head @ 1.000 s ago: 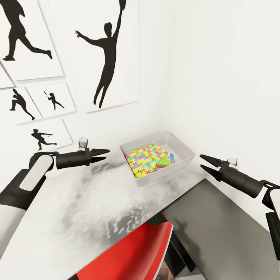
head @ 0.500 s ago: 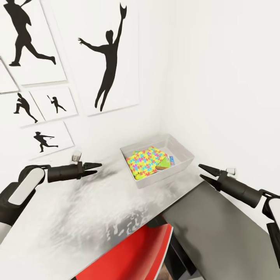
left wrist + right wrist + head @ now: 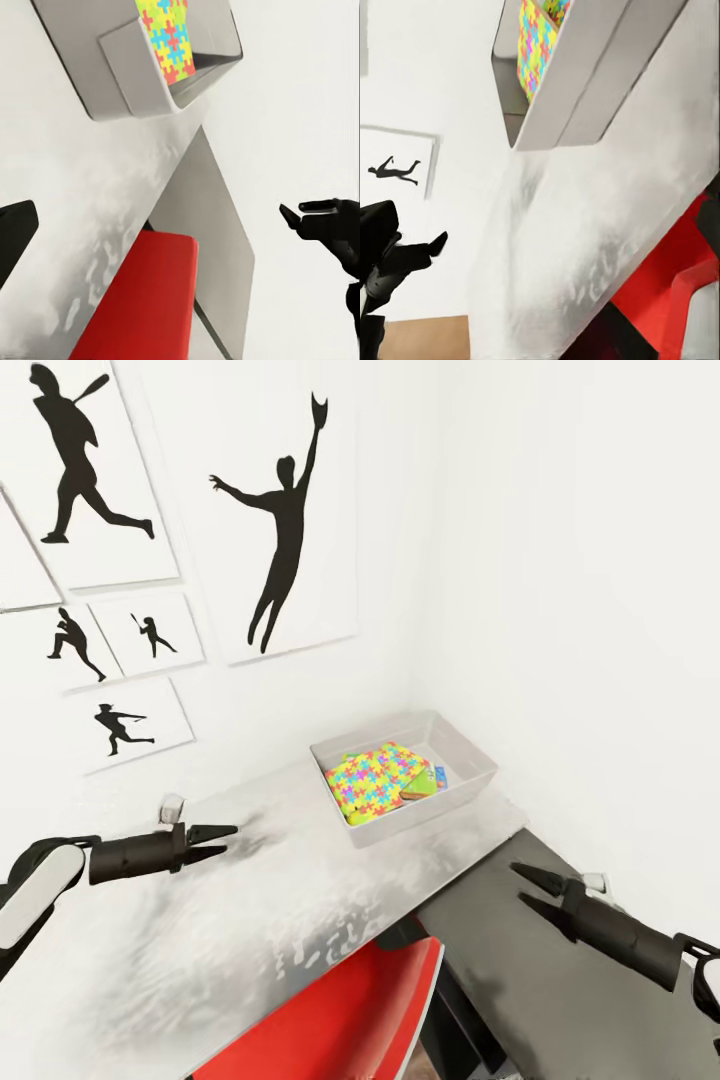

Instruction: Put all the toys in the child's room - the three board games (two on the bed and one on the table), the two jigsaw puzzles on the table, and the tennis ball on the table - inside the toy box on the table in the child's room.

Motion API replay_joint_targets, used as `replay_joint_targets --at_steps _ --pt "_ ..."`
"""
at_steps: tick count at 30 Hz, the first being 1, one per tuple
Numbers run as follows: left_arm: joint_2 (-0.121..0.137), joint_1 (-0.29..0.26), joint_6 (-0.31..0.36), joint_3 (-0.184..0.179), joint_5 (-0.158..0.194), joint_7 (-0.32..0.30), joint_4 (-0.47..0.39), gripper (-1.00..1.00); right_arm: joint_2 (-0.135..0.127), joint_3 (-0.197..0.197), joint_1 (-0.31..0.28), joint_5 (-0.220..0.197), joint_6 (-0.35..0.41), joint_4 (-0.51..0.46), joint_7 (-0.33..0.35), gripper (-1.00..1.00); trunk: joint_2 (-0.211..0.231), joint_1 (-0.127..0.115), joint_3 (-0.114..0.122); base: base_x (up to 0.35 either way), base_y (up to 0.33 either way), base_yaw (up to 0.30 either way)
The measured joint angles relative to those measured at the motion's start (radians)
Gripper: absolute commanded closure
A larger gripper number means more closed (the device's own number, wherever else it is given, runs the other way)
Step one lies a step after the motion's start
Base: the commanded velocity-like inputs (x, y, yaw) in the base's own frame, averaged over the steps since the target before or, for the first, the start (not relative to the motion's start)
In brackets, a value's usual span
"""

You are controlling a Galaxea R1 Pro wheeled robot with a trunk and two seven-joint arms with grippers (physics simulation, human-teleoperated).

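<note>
The toy box (image 3: 470,785) stands on the far right end of the bench (image 3: 250,900), close to the corner where the two white walls meet. It is a shallow pale grey bin with sloping sides. Inside it, a multicolour jigsaw puzzle (image 3: 373,778) lies tilted on top, covering most of the left part of the bin. To the right of the puzzle, part of a green-edged board game (image 3: 422,787) shows, and just beyond it a small blue box (image 3: 440,773). How many items lie beneath the puzzle cannot be told.

The left gripper (image 3: 222,837) hovers over the left part of the bench, well apart from the toy box, pointing toward it. Its fingers (image 3: 215,829) stand slightly apart and hold nothing.

The right gripper (image 3: 533,889) hovers over the lower dark grey cabinet (image 3: 600,1010) to the right of the bench, near and to the right of the toy box. Its fingers (image 3: 537,877) are spread apart and hold nothing.

A red chair (image 3: 340,1010) is tucked under the near edge of the bench. Black silhouette sport prints (image 3: 285,510) hang on the far left wall.

In the left wrist view, the toy box (image 3: 127,75) with the puzzle (image 3: 169,37) shows beyond the bench surface, and the right gripper (image 3: 300,214) is at the edge with its fingers apart.
</note>
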Motion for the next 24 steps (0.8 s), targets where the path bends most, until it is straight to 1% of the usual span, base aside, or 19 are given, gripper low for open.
replay_joint_targets --at_steps 5,6,8,17,24 --pt "0.003 0.015 0.000 0.056 -0.009 -0.016 0.009 -1.00 0.002 -0.005 0.041 -0.001 -0.004 0.000 0.001 -1.00 0.000 0.000 0.008 -0.173 0.062 0.000" --pt "0.003 0.015 0.001 0.056 -0.009 -0.016 0.009 -1.00 0.003 -0.005 0.042 -0.002 -0.004 0.000 0.001 -1.00 0.000 0.000 0.010 -0.169 0.063 0.000" --pt "0.004 0.018 0.001 0.069 -0.010 -0.020 0.014 -1.00 0.004 -0.006 0.049 -0.001 -0.004 0.000 0.001 -1.00 0.000 0.000 0.013 -0.101 0.036 0.000" --pt "0.006 0.021 0.001 0.083 -0.012 -0.024 0.020 -1.00 0.006 -0.005 0.056 -0.001 -0.005 0.000 0.001 -1.00 0.000 0.000 0.028 -0.049 0.012 0.000" --pt "0.009 0.022 0.003 0.085 -0.012 -0.024 0.021 -1.00 0.007 -0.006 0.057 0.001 -0.006 0.000 0.000 -1.00 0.000 0.000 0.039 -0.194 0.086 0.000"
